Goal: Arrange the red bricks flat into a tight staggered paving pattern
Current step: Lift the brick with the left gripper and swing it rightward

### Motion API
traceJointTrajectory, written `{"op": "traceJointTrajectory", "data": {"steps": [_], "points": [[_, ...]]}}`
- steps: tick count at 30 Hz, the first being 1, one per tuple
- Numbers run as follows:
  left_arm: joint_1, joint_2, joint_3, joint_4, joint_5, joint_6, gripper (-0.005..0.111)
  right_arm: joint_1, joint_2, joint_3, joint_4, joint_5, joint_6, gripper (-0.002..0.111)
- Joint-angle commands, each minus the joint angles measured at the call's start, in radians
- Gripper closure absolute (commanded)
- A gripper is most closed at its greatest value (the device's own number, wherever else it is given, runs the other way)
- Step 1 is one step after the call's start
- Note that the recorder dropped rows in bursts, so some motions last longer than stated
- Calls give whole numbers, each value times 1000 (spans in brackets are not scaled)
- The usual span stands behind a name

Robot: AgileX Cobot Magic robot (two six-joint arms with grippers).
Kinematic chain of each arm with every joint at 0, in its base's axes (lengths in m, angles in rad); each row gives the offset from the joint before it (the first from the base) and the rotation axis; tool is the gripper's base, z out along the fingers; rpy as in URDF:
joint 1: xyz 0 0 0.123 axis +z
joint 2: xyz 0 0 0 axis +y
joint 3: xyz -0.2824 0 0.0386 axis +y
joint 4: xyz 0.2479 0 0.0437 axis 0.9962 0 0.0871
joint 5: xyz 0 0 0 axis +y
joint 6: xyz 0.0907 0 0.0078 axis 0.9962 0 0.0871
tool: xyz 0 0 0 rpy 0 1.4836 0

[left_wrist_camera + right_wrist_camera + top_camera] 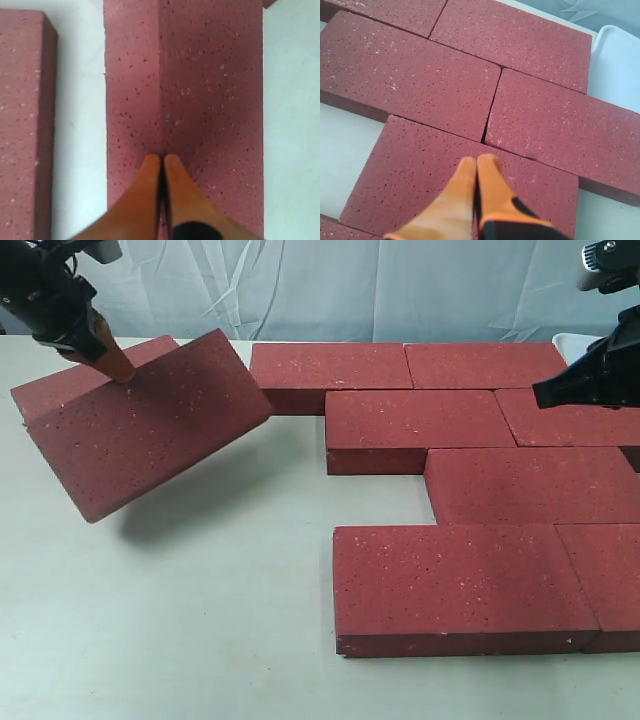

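Note:
One red brick (150, 430) hangs tilted in the air at the left, its broad face turned toward the front and a shadow under it. My left gripper (112, 362) is shut, with its orange tips (161, 159) against the ridge where two faces of that brick (210, 100) meet. Several red bricks lie flat in staggered rows on the right: a back row (330, 365), a second row (420, 420), a third-row brick (530, 480) and a front row (460, 580). My right gripper (542, 395) is shut and holds nothing, with its tips (478, 161) well above a laid brick (420, 170).
The pale table (180, 640) shows bare between the tilted brick and the laid rows. A white tray (578, 340) sits past the back right brick, its corner (617, 65) showing in the right wrist view. Another brick (25, 125) lies beside the tilted one.

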Motion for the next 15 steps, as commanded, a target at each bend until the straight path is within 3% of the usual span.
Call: {"op": "traceJointTrajectory", "data": {"steps": [1,10,15], "points": [[-53,1,-7,17,10,5,106,-4,-7,2,2,-11,0,109],[-125,-37,85,54,10,56,106,-4,-7,2,2,-13,0,109],[-130,-85,169,26,10,116,106,-4,-7,2,2,-13,0,109]]}}
